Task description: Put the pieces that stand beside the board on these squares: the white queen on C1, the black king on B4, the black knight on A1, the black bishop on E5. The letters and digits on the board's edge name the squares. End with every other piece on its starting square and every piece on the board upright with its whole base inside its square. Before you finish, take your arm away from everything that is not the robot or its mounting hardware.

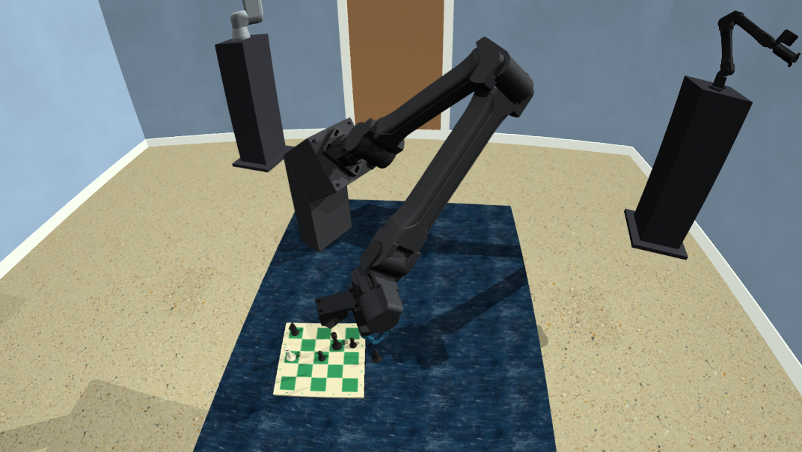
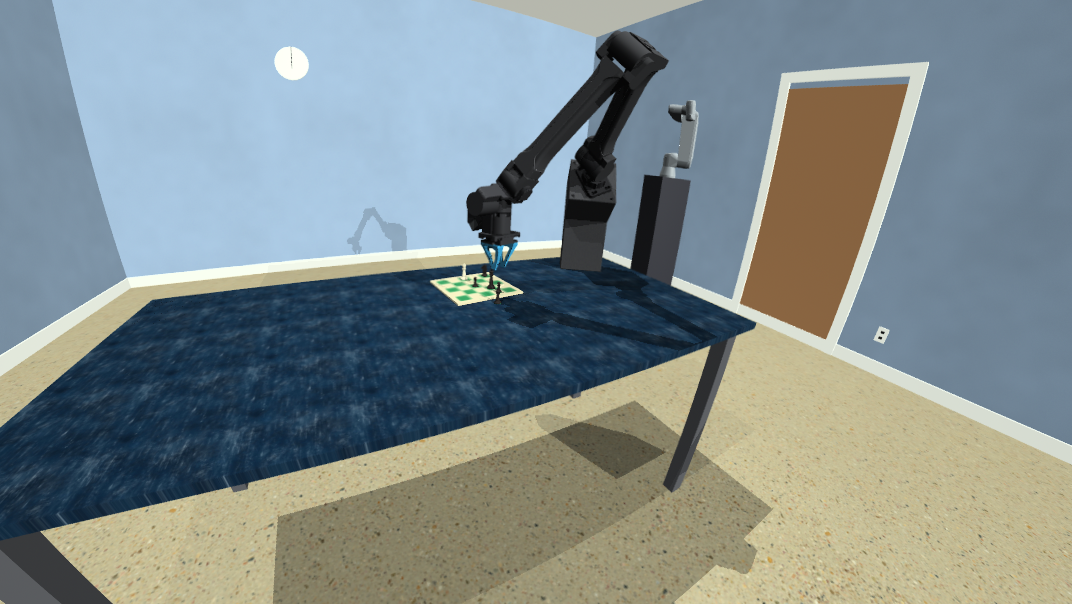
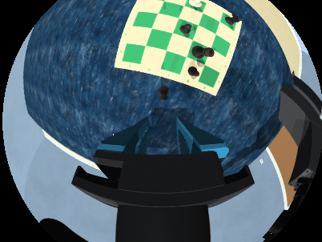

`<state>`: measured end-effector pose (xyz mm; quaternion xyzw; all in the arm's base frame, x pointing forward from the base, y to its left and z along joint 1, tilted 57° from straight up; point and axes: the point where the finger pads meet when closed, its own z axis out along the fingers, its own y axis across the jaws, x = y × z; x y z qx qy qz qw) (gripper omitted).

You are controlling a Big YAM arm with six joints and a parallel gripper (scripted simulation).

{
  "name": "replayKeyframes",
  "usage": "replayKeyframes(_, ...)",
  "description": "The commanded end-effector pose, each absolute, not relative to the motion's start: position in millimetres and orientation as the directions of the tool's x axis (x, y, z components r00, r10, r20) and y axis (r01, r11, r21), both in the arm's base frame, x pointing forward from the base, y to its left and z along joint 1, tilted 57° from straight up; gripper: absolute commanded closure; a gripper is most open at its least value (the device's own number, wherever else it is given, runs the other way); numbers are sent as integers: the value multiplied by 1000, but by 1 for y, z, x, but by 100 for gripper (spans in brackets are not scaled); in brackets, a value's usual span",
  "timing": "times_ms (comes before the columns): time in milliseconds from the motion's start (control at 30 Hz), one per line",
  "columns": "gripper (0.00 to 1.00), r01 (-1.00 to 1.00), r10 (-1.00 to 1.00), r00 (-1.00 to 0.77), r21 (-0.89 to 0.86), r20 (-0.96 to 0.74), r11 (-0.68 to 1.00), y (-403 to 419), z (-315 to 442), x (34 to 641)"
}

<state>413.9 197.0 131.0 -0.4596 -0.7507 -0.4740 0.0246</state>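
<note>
The black bishop (image 1: 375, 355) (image 2: 498, 294) (image 3: 163, 93) stands on the blue desk (image 1: 460, 393) (image 2: 300, 375) (image 3: 72, 80), just beside the board (image 1: 318, 393) (image 2: 459, 301) (image 3: 148, 60). The claw (image 1: 377, 337) (image 2: 498, 264) (image 3: 163, 118) is up above the desk, partly open, with nothing in it. The white queen (image 1: 289, 355) (image 2: 463, 271) (image 3: 195, 3) and black king (image 1: 335, 341) (image 2: 491, 280) (image 3: 202, 51) are on the board.

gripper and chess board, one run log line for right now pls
blue-fingered gripper: part-open, between fingers nothing | brown-black bishop: beside green-and-cream board | state: bishop unplaced
</note>
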Motion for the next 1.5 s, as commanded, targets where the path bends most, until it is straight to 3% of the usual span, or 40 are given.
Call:
replayKeyframes(0,65,722,667,-568,680,483,123,202,127,414)
replayKeyframes(1467,65,719,667,-569,685,481,119,237,103,436)
